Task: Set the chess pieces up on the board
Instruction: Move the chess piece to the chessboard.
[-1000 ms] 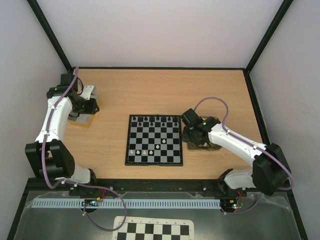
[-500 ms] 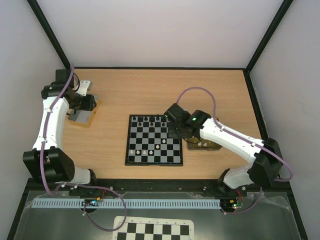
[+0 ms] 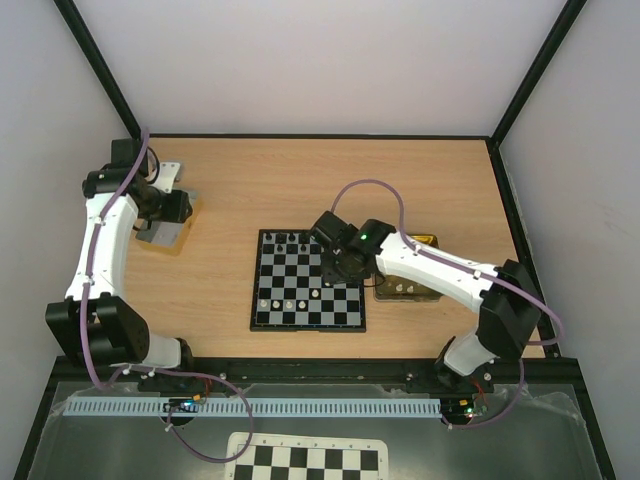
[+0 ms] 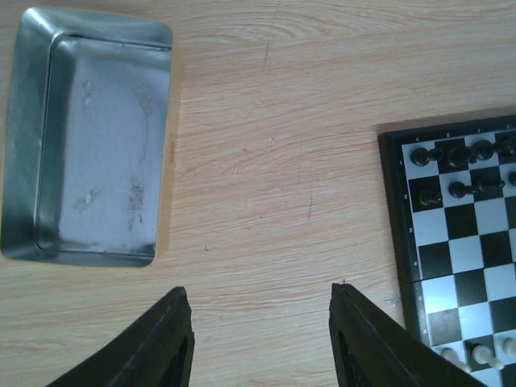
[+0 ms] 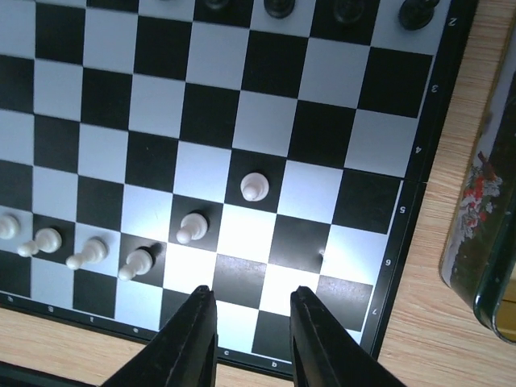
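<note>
Table (image 3: 300, 190): pale wood-grain top, flat and smooth; probably slick enough to let a nudged board slide.
Board (image 5: 266, 121): at the table's middle, under the right arm; thin and square, glossy black and grey-white squares in a black frame; liable to shift if a finger catches its edge.
Silver tray (image 4: 89, 137): rectangular tin with rounded corners and a scuffed floor; well apart from the board, so little danger there.
Gold tin (image 5: 484, 218): shiny, with a printed wall, just beside the board's right edge; could be clipped on a swing back.
Right gripper (image 5: 251, 294): black fingers partly apart, nothing seen between; hovering over the near right squares, likely to topple neighbours if lowered off-centre.
Left gripper (image 4: 258, 292): black fingers spread, holding nothing, above bare wood.
Chess pieces (image 5: 192, 227): tiny cream plastic, round-headed and narrow-based; four in a row along the near side, two further in; easily tipped or pinched askew.
Black chessmen (image 4: 451, 153): same small shape, massed on the far rows.
</note>
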